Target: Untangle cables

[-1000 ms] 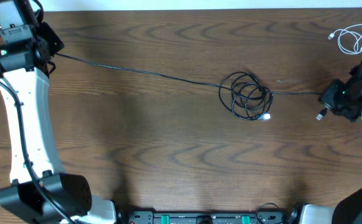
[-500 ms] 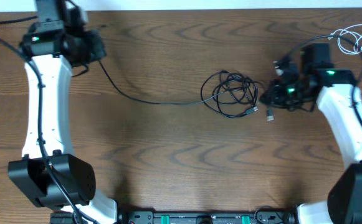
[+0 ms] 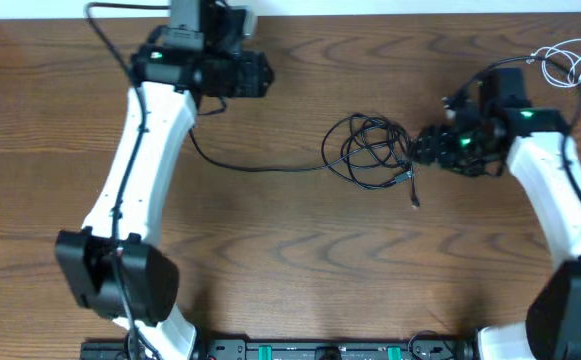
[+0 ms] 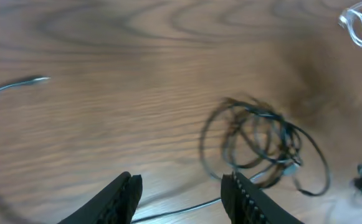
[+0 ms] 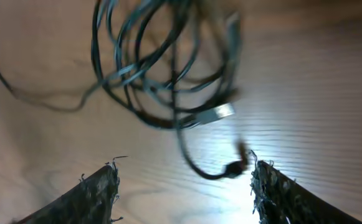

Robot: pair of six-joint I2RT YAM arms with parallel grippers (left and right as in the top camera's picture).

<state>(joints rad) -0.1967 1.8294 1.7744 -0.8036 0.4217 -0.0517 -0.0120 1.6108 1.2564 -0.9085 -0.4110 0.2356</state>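
The black cables lie in a loose tangle [image 3: 370,150] mid-table, also visible in the left wrist view [image 4: 261,146] and the right wrist view [image 5: 162,74]. One strand [image 3: 260,166] trails left toward the left arm. A plug end [image 3: 413,200] lies just below the tangle. The white cable [image 3: 568,60] is coiled at the far right corner. My left gripper [image 3: 258,76] stands open above the table [image 4: 181,190], and the black strand [image 4: 187,208] passes on the wood below its fingers. My right gripper [image 3: 422,150] is open [image 5: 184,180], with a plug end [image 5: 233,168] close to its right finger [image 5: 286,196].
Another loose black cable end [image 4: 19,84] lies on the wood in the left wrist view. Thick black cords run along both arms [image 3: 480,75]. The table's far edge [image 3: 370,14] is just behind the left gripper.
Both arms swung inward toward the tangle. Both grippers opened and let go of the black cable. The taut strand went slack and its plug end dropped below the tangle.
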